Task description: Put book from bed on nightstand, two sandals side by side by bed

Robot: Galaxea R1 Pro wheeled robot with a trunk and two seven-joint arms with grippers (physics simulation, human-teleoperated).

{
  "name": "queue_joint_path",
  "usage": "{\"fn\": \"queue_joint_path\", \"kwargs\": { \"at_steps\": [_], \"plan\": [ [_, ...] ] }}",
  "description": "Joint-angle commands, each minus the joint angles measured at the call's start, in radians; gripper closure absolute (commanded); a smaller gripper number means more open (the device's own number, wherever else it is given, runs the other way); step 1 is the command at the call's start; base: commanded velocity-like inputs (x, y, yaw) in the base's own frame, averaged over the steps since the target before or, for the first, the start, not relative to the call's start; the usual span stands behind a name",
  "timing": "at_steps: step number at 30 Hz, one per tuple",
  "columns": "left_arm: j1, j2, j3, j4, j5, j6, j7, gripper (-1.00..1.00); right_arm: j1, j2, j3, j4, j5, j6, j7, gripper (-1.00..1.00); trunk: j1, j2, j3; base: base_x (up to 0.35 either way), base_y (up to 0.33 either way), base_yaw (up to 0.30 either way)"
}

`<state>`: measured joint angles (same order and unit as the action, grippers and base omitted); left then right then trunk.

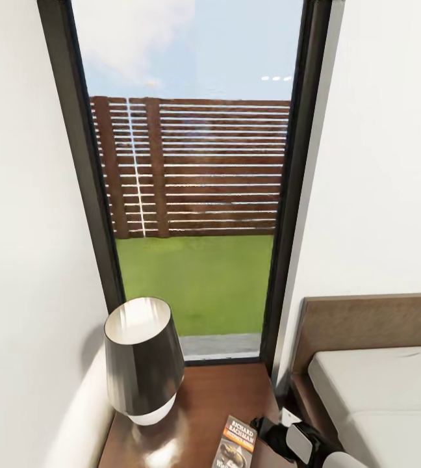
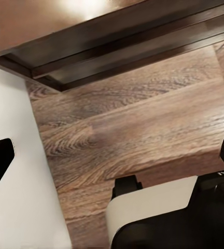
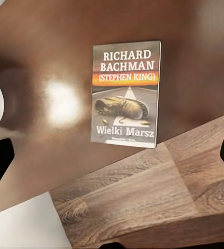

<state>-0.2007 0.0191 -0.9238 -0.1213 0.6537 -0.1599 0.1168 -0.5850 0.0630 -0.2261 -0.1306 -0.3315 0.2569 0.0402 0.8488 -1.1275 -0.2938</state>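
- Hovering my right claw [image 3: 112, 155] over the nightstand [image 3: 39, 46], fingers spread wide, nothing in them.
- The book [image 3: 125, 94] lies flat on the glossy top, cover up, near the edge, apart from my fingers.
- Lamp [image 1: 143, 359] stands on the same top, by the window [image 1: 191, 182].
- Bed [image 1: 379, 390] sits just beside the nightstand.
- Left claw [image 2: 112, 155] hangs open and empty over the plank floor [image 2: 143, 124].

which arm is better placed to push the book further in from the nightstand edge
Right. Its open claw hangs directly over the book, which lies near the nightstand edge. The left claw faces the plank floor beneath a dark wooden edge.
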Motion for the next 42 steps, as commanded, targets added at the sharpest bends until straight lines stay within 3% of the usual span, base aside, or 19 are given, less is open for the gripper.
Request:
{"fn": "queue_joint_path", "kwargs": {
  "at_steps": [1, 6, 16, 42],
  "plan": [
    [0.000, 0.000, -0.008, 0.002, 0.006, -0.001, 0.006, -1.00, 0.001, 0.000, -0.007, 0.009, 0.003, -0.003, 0.001, -1.00, -0.004, 0.007, 0.002, 0.000, 0.000, 0.000],
    [0.000, 0.000, -0.008, 0.008, 0.008, -0.001, 0.006, -1.00, 0.003, -0.001, -0.008, 0.037, 0.010, -0.021, 0.000, -1.00, -0.023, 0.042, 0.018, 0.000, 0.000, 0.000],
    [0.000, -0.001, -0.007, 0.015, 0.009, -0.001, 0.006, -1.00, 0.038, -0.001, -0.008, 0.079, 0.066, -0.101, -0.003, -1.00, -0.061, 0.112, 0.049, 0.000, 0.000, 0.000],
    [0.003, -0.001, -0.008, 0.016, 0.009, -0.009, 0.006, -1.00, 0.127, -0.009, -0.009, 0.082, 0.080, -0.148, -0.003, -1.00, -0.161, 0.294, 0.130, 0.000, 0.000, 0.000]
  ]
}}
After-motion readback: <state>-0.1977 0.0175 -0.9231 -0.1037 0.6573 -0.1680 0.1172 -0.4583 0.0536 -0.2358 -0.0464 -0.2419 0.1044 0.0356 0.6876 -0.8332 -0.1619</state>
